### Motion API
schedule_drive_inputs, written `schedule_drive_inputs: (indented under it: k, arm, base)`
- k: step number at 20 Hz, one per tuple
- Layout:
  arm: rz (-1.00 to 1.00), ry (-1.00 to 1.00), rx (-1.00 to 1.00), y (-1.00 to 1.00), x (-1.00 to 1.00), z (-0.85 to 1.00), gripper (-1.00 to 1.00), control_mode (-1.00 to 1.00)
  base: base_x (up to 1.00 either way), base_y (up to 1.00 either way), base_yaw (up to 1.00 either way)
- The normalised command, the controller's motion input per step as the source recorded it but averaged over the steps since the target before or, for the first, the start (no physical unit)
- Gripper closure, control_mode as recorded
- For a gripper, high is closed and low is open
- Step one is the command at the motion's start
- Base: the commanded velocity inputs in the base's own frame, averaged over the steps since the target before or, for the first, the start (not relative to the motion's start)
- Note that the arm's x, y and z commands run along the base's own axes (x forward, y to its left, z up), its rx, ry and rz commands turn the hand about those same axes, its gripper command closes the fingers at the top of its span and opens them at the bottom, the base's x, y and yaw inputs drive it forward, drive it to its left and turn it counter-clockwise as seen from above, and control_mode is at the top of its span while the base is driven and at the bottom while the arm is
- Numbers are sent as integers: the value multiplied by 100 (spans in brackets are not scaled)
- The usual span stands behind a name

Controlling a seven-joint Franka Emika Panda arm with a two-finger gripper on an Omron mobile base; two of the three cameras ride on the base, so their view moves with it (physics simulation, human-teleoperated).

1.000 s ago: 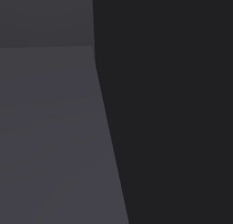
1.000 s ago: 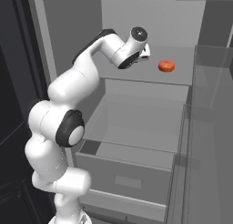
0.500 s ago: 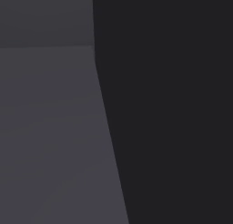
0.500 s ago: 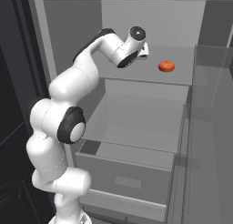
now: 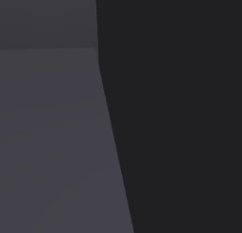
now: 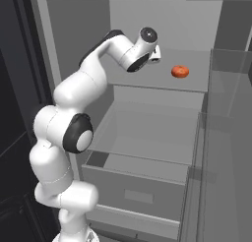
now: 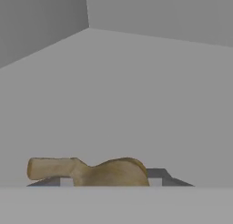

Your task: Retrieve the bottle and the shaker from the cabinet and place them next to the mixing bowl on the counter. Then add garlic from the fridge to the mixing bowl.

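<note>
Garlic (image 7: 91, 170) lying between the fingertips (image 7: 157, 175) on the fridge shelf (image 6: 187, 83); tomato (image 6: 180, 71) farther right; open drawer (image 6: 142, 157) below.

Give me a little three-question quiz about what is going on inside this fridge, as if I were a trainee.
1. True or false: the red-orange round thing lies in the drawer.
2. Pick one. In the hand view, what sits between the finger tips of the tool? A: a tan garlic lying on its side. B: a white bottle. C: a brown shaker.
3. Fill the gap: in the right base view, the red-orange round thing lies to the ___ of the tool.

Key: 1 false, it rests on the shelf above the drawer. 2 A. 3 right.
</note>
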Motion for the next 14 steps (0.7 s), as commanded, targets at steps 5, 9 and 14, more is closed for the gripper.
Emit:
schedule_drive_inputs:
  k: [5, 9, 14]
  arm:
    - [0, -1, 0, 0, -31, 0, 100, -100]
    - [0, -7, 0, 0, -74, 0, 100, -100]
    - [1, -14, 0, 0, -99, 12, 100, -100]
  base:
    - [0, 0, 0]
    - [0, 0, 0]
    - [0, 0, 0]
